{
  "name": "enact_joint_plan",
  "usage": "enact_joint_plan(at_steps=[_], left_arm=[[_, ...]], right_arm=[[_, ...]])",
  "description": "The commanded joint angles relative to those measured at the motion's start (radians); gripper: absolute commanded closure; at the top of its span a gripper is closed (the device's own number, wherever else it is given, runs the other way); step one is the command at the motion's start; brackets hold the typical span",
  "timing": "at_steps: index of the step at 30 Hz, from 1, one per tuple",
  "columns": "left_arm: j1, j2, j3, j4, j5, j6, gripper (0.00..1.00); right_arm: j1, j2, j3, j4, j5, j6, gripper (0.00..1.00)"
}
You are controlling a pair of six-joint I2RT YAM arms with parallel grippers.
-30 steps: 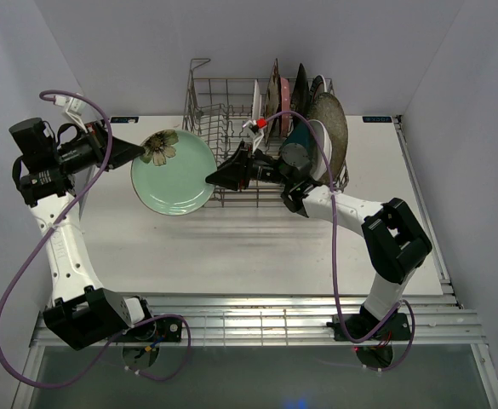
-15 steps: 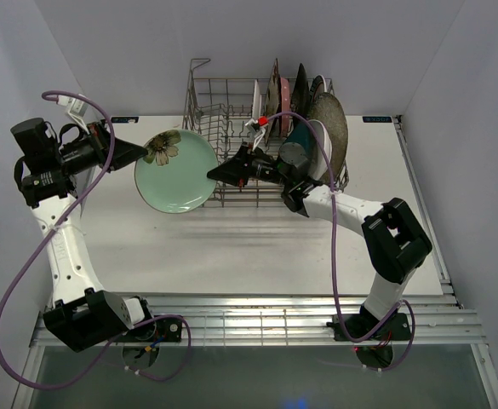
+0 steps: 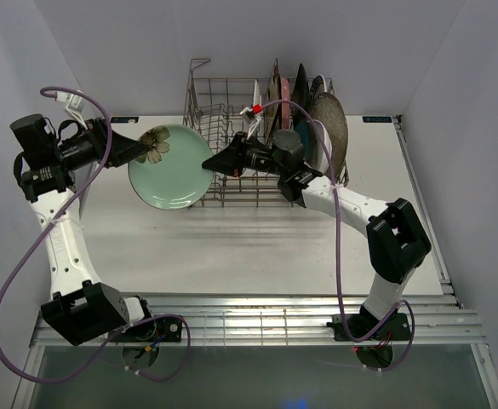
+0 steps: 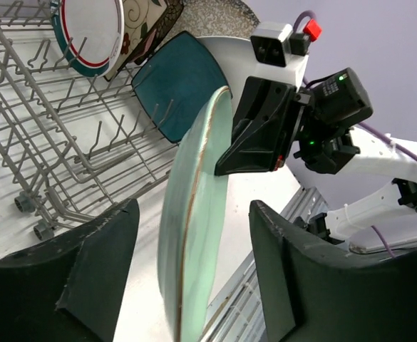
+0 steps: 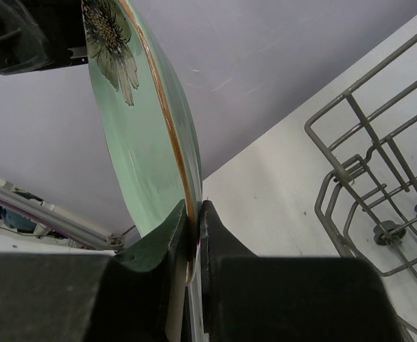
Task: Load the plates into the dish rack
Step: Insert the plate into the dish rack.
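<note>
At the plate's three o'clock edge in the overhead view, the right gripper (image 5: 192,214) is pinched closed on the rim of the pale green plate (image 3: 170,170). It has one pad on each face and holds the plate face up over the table (image 3: 231,247). Near ten o'clock on that same rim, the left gripper (image 4: 192,206) stands wide. Its fingers flank the plate with a clear gap on both sides, so it carries none of the weight. The plate hangs just beside the dish rack (image 3: 199,102), at the rack's nine o'clock, and is not yet inside it. Several other plates (image 3: 321,123) stand upright in the half of the rack toward three o'clock, and the rows nearer the held plate look free.

The plate looks like glazed ceramic: stiff, fairly heavy for a single rim pinch, slick, and liable to chip against wire. Gripped at one edge, it will probably want to swing about the pads. The best hold seems to be on the rim, well in from the lip. The plate should then go down edge-first, so that its lowest edge settles into a slot before the pads part.
</note>
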Motion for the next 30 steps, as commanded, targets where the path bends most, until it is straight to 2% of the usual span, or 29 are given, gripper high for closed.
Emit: enact_joint_plan(at_steps=[1, 8, 12, 20, 30], left_arm=[[-0.003, 0.019, 0.061, 0.008, 0.017, -0.006, 0.25], [-0.003, 0.073, 0.153, 0.019, 0.005, -0.044, 0.16], [-0.003, 0.061, 0.198, 0.02, -0.03, -0.048, 0.02], [0.0, -0.036, 0.178, -0.001, -0.254, 0.006, 0.02], [-0.001, -0.149, 0.085, -0.003, -0.389, 0.071, 0.02]], right_arm=[[-0.006, -0.045, 0.145, 0.075, 0.047, 0.014, 0.92], [-0.017, -0.043, 0.301, -0.085, 0.103, -0.049, 0.92], [-0.026, -0.06, 0.349, -0.185, 0.15, -0.11, 0.92], [-0.058, -0.166, 0.314, -0.308, 0.265, -0.226, 0.92], [-0.101, -0.269, 0.292, -0.418, 0.403, -0.333, 0.92]])
